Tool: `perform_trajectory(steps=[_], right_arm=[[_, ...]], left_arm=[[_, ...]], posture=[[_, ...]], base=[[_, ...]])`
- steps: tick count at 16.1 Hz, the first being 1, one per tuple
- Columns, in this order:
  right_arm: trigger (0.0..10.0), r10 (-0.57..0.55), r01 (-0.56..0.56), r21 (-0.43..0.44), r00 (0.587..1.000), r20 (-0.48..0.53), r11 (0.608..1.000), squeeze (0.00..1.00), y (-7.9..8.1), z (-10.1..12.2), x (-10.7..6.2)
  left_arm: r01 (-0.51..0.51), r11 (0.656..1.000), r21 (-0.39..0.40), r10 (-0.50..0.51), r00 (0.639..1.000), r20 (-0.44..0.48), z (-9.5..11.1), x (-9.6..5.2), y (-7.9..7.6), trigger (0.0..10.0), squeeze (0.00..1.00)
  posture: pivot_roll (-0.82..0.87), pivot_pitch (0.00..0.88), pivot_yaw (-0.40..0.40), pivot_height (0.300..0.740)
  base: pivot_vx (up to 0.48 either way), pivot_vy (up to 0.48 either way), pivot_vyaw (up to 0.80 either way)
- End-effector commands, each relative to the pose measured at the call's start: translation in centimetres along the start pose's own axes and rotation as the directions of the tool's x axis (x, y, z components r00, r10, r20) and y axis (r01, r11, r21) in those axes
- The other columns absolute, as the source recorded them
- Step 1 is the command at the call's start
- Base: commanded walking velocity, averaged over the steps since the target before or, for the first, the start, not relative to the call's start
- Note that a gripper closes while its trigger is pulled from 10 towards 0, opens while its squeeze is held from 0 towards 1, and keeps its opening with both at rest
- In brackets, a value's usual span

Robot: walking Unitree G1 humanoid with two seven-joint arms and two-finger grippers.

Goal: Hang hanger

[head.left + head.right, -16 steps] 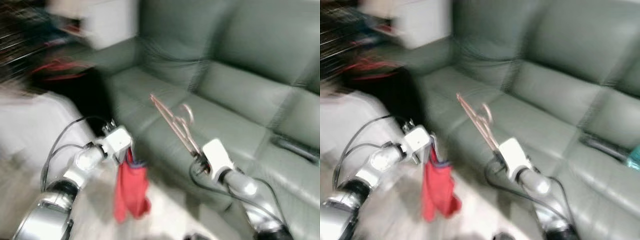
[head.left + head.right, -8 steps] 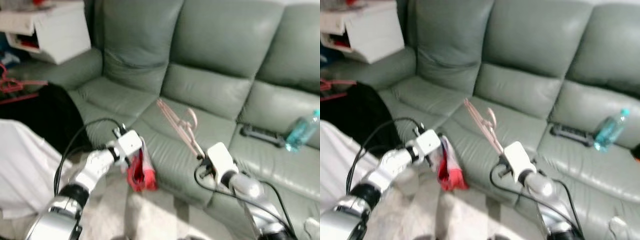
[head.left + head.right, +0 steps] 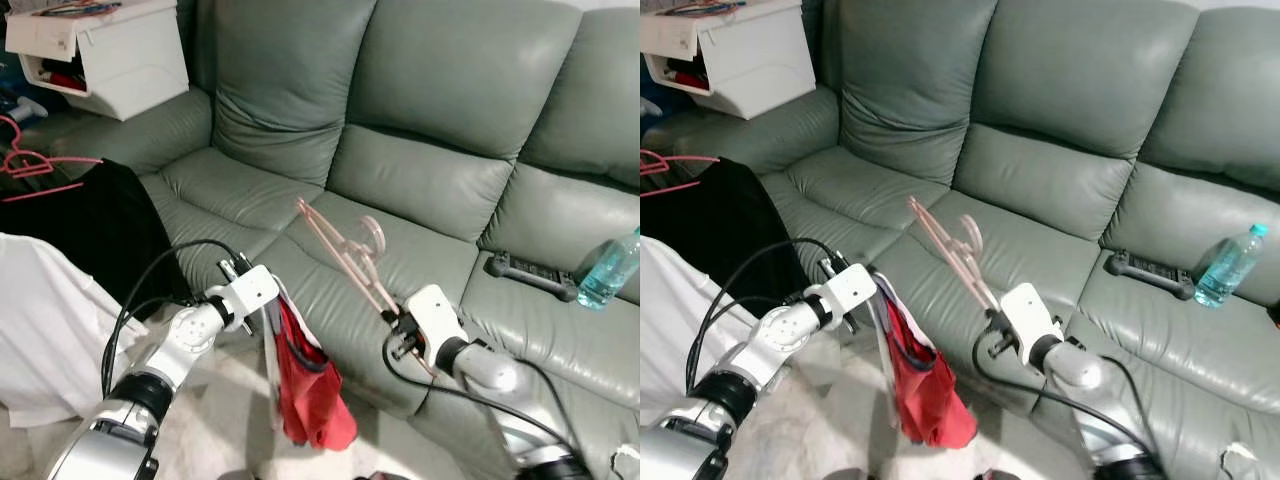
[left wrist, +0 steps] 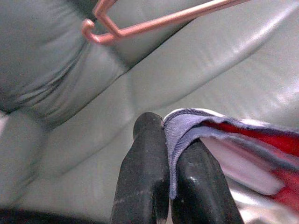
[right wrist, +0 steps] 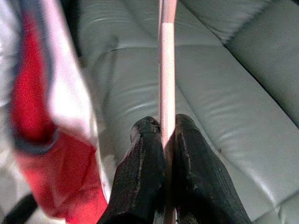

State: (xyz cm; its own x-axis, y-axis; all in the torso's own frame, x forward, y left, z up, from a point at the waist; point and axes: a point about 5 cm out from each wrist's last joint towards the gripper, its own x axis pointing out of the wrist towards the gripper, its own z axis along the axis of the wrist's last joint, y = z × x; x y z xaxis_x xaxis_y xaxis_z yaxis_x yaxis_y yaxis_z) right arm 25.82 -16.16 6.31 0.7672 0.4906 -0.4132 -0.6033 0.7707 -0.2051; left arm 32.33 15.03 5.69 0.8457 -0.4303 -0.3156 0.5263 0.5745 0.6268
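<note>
Your right gripper (image 5: 164, 135) pinches the pink hanger (image 3: 345, 255) above the sofa (image 3: 440, 180) while the left gripper (image 4: 170, 154) clamps the red garment (image 3: 305, 385); a jerk could slip either.

Both silver arms reach forward and bend at the elbow, wrists angled inward toward each other. The left pincer (image 4: 167, 140) is raised at the end of its arm — its two black fingers (image 4: 142, 177) pressed together, cloth pinched between them. The right pincer (image 5: 163, 128) sits lower and further forward, its fingers (image 5: 140, 163) clamped tight — a thin pink rod held between the tips.
</note>
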Motion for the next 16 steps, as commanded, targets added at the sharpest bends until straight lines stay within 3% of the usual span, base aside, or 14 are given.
perform_trajectory(steps=[1,3,7,13,16], right_arm=[[10.0,0.079,-0.079,-0.057,0.997,-0.004,0.995,0.0,0.0,0.5,-0.5],[10.0,0.136,-0.14,-0.146,0.99,-0.042,0.979,0.0,-1.1,0.9,-1.4],[10.0,0.191,-0.212,-0.229,0.976,-0.107,0.95,0.0,-3.1,1.7,-2.7],[10.0,0.331,-0.359,-0.157,0.926,-0.18,0.92,0.0,-2.2,0.6,-3.6],[10.0,0.343,-0.372,-0.148,0.92,-0.188,0.916,0.0,-2.2,0.5,-3.5]], left_arm=[[-0.11,0.993,0.036,0.112,0.991,-0.07,-0.3,0.2,2.2,10.0,0.0],[-0.171,0.984,0.043,0.176,0.971,-0.165,-1.1,0.3,3.6,10.0,0.0],[-0.235,0.97,0.056,0.241,0.947,-0.212,-1.2,0.3,5.6,10.0,0.0],[-0.244,0.967,0.069,0.253,0.948,-0.194,-1.0,0.4,5.9,10.0,0.0],[-0.236,0.969,0.067,0.245,0.951,-0.188,-0.9,0.4,5.8,10.0,0.0]], posture=[[-0.07,0.0,0.037,0.74],[-0.08,0.0,0.04,0.74],[-0.09,0.0,0.046,0.74],[-0.08,0.0,0.045,0.74],[-0.08,0.0,0.044,0.74]], base=[[0.0,0.0,0.0],[0.0,0.0,0.0],[0.0,0.0,0.0],[0.0,0.0,0.0],[0.0,0.0,0.0]])
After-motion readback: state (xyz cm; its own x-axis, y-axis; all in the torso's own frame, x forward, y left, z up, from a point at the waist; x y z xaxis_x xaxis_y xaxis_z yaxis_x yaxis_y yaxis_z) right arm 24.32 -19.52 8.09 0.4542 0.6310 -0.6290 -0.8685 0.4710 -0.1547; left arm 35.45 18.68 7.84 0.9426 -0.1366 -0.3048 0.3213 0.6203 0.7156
